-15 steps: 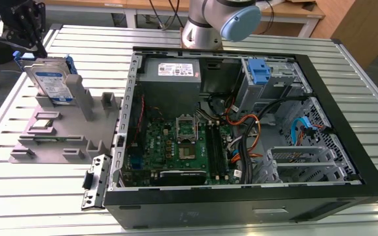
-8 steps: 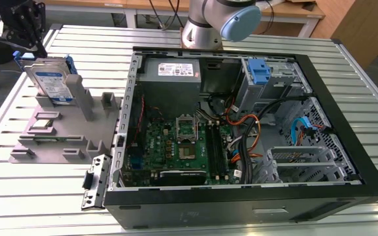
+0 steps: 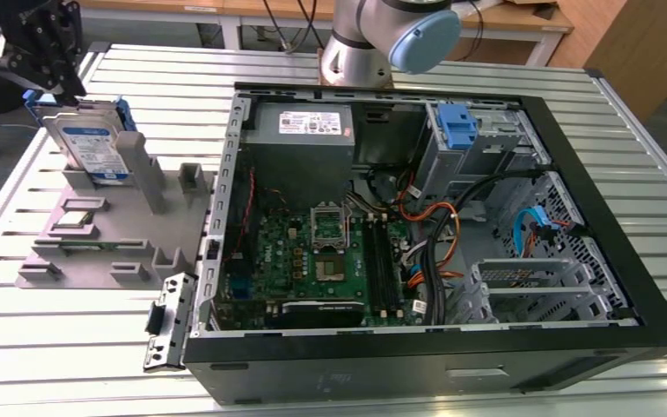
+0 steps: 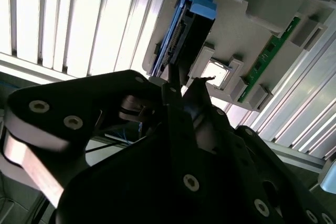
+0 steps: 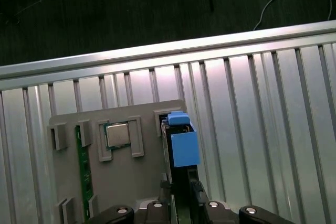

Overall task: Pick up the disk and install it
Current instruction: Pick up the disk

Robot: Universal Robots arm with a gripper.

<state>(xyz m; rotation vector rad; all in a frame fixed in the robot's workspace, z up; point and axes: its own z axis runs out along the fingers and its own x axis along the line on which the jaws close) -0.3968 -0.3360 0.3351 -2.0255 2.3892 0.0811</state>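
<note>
The disk [image 3: 88,143] stands on edge in a slot of the grey holder [image 3: 114,248] at the exterior view's left. It is silver, with a white-and-blue label and a blue carrier bracket. My gripper [image 3: 65,94] sits at its upper edge. In both wrist views the black fingers are at the disk's edge, nearly shut and just opening, not yet gripping it. The disk's lower end still rests in the holder's slot.
The holder also carries a processor chip [image 5: 116,135] and a green memory stick [image 5: 81,171]. At the exterior view's right lies the open computer case [image 3: 611,217] with a grey power supply [image 3: 310,126] and a lone blue bracket [image 3: 455,126] in its drive bay. The arm's base [image 3: 363,43] stands behind it.
</note>
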